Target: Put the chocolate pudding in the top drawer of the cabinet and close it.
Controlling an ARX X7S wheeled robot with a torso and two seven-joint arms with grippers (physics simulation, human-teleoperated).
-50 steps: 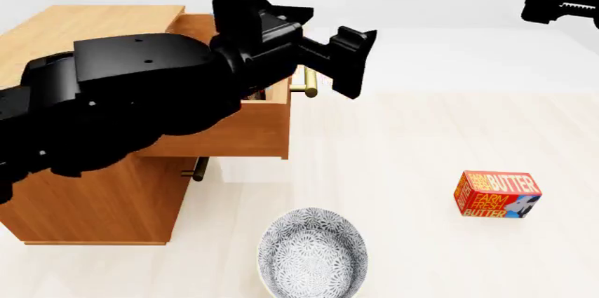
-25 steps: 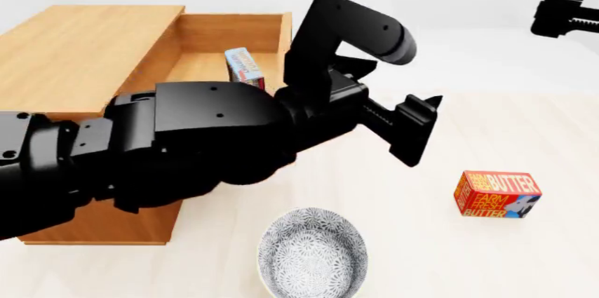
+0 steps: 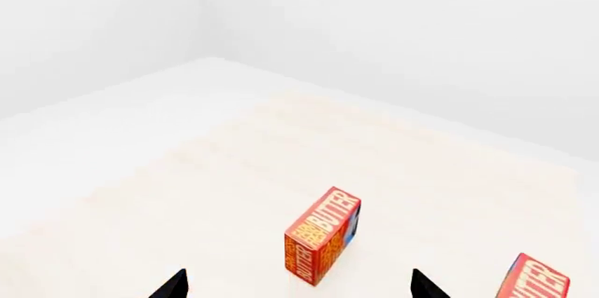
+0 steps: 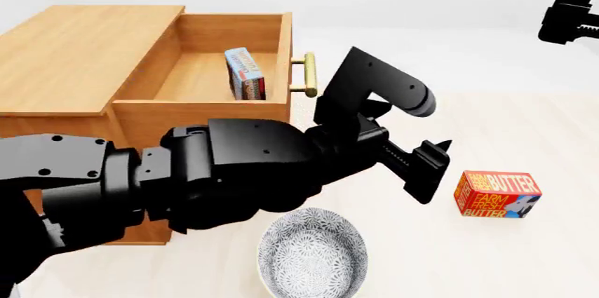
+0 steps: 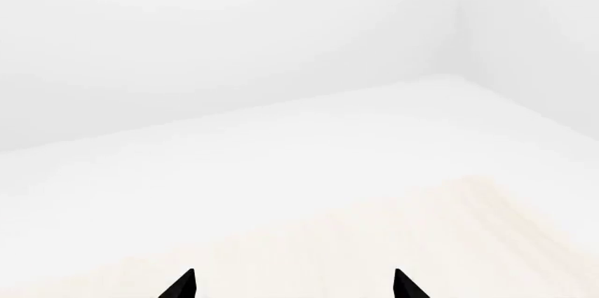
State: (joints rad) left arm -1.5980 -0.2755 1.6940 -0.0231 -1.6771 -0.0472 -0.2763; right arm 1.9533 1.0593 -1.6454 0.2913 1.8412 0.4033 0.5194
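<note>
Head view first: the black left arm sweeps across the middle of the picture, forearm low and bulky, wrist bent, and the left gripper [image 4: 433, 170] hangs out in front of the light brown wooden cabinet [image 4: 84, 52], jaws apart and holding nothing. Behind that gripper, the top drawer [image 4: 207, 112] stands pulled out, brass bar handle [image 4: 310, 73] facing the floor space. Inside it the chocolate pudding [image 4: 245, 73], a slim carton with a light blue face, stands upright on its edge near the front wall. Just beside the left gripper, on its far side from the cabinet, sits a red-orange butter box [image 4: 498, 194] on the pale floor. Below the arm, a grey patterned bowl [image 4: 313, 256] rests near the cabinet's base. The right gripper [image 4: 568, 12] is raised high at the far edge, well apart from everything; whether it is open cannot be told here.

Left wrist view: two black fingertips [image 3: 171, 285] spread wide, the butter box ahead between them, a second like box [image 3: 535, 282] off to one side.

Right wrist view: fingertips [image 5: 179, 286] spread apart, only pale floor and white wall beyond.
</note>
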